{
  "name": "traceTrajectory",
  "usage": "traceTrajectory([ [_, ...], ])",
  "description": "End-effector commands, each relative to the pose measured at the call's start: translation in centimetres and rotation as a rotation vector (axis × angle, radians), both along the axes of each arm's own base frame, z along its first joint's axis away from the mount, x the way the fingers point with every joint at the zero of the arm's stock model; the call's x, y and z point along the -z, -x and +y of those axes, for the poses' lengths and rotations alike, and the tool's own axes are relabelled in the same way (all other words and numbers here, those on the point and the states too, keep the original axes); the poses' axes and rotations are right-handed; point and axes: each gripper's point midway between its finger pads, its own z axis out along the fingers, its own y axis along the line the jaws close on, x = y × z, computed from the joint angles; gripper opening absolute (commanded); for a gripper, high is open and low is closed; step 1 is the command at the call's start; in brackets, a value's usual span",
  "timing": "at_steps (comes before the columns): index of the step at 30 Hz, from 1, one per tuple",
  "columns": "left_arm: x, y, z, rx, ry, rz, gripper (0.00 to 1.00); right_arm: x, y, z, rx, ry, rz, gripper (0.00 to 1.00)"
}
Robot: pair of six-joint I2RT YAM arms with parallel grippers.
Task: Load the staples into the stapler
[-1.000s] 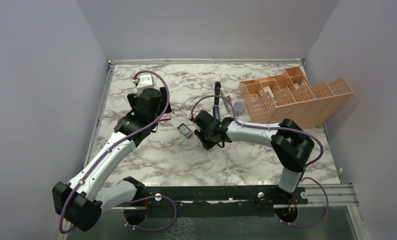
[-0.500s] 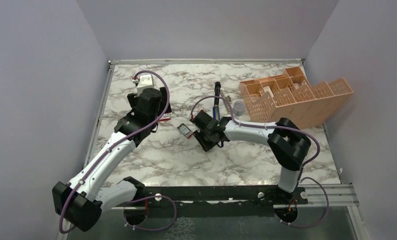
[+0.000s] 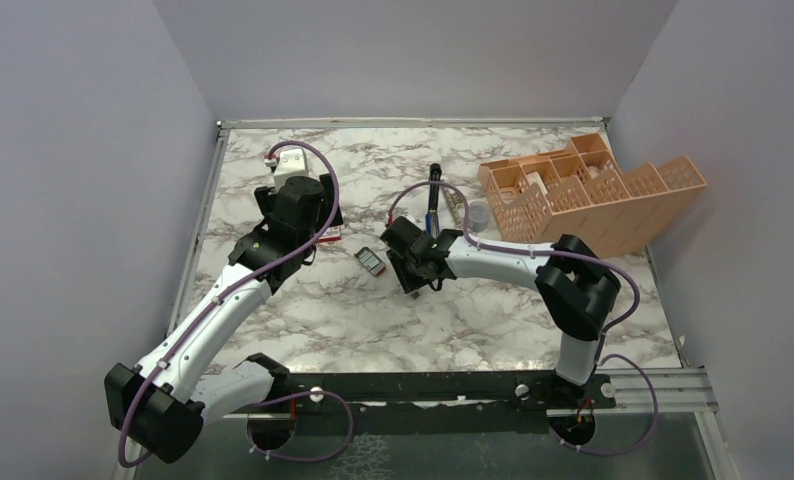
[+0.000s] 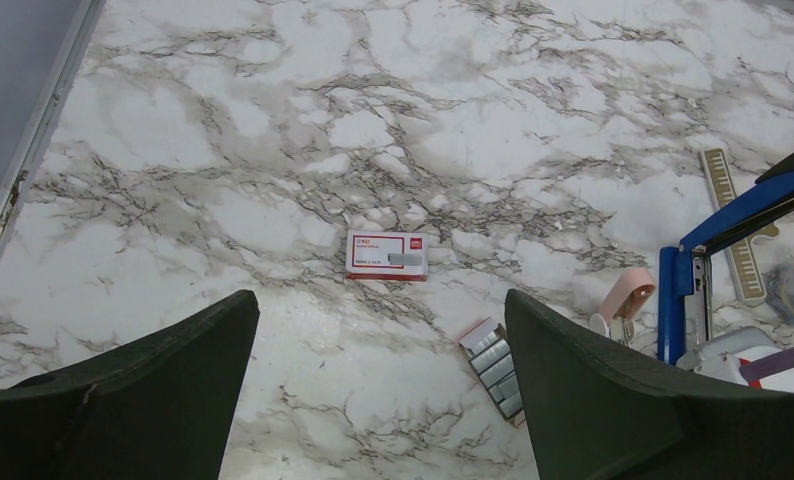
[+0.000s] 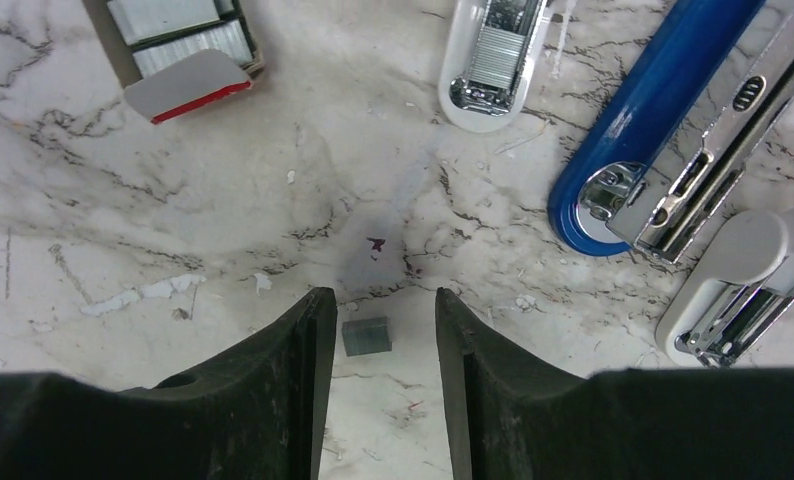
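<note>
The right end effector (image 5: 379, 305) stands partly open and grips nothing. A short staple strip (image 5: 366, 336) lies flat on the bench (image 5: 273, 200) between its fingers, not clamped. Ahead to its left sits the tray (image 5: 178, 45) of staples (image 5: 168, 18), and ahead to its right lies the blue stapler (image 5: 653, 110), hinged open. The left end effector (image 4: 380, 300) is spread wide and empty, with the red-and-white box (image 4: 387, 256) just ahead of it.

Grey-veined white marble tabletop (image 4: 273, 120); glossy blue bar-shaped stapler (image 5: 653, 110); flat red-and-white cardboard box (image 4: 387, 256); peach lattice plastic organiser (image 3: 593, 195); silvery-grey staples (image 5: 178, 45).
</note>
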Motion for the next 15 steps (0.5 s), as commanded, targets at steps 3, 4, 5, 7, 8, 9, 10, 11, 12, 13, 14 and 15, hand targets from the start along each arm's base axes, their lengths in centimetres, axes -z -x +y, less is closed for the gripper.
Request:
traceTrajectory([
  [3, -0.1, -0.1, -0.2, 0.008, 0.016, -0.009, 0.93, 1.2, 0.1, -1.2, 0.058, 0.061, 0.004, 0.43],
  [4, -0.1, -0.1, -0.2, 0.007, 0.017, -0.009, 0.93, 1.4, 0.3, -1.3, 0.052, 0.062, 0.012, 0.43],
  [5, -0.1, -0.1, -0.2, 0.007, 0.017, -0.008, 0.93, 1.6, 0.5, -1.4, 0.049, 0.065, 0.020, 0.43],
  [7, 0.0, -0.1, -0.2, 0.008, 0.018, -0.007, 0.93, 2.0, 0.8, -1.6, 0.046, 0.074, 0.033, 0.43],
  [8, 0.0, -0.1, -0.3, 0.008, 0.019, -0.007, 0.93, 2.1, 0.9, -1.7, 0.044, 0.079, 0.041, 0.44],
  [9, 0.0, -0.2, -0.3, 0.009, 0.019, -0.005, 0.93, 2.2, 1.1, -1.8, 0.041, 0.078, 0.049, 0.44],
  [10, 0.0, -0.1, -0.3, 0.011, 0.019, -0.005, 0.93, 2.3, 1.4, -1.9, 0.040, 0.080, 0.057, 0.44],
  [11, 0.1, -0.2, -0.3, 0.011, 0.017, -0.004, 0.93, 2.3, 1.6, -2.1, 0.041, 0.082, 0.064, 0.45],
  [12, 0.1, -0.1, -0.3, 0.009, 0.017, -0.005, 0.93, 2.3, 1.8, -2.4, 0.042, 0.086, 0.072, 0.45],
  [13, 0.1, -0.1, -0.2, 0.008, 0.018, -0.006, 0.93, 2.4, 2.1, -2.6, 0.042, 0.088, 0.077, 0.46],
  [14, 0.1, -0.1, -0.2, 0.008, 0.020, -0.007, 0.93, 2.4, 2.4, -2.9, 0.042, 0.092, 0.084, 0.46],
  [15, 0.1, -0.1, -0.2, 0.008, 0.020, -0.007, 0.93, 2.5, 2.6, -3.1, 0.040, 0.094, 0.091, 0.46],
])
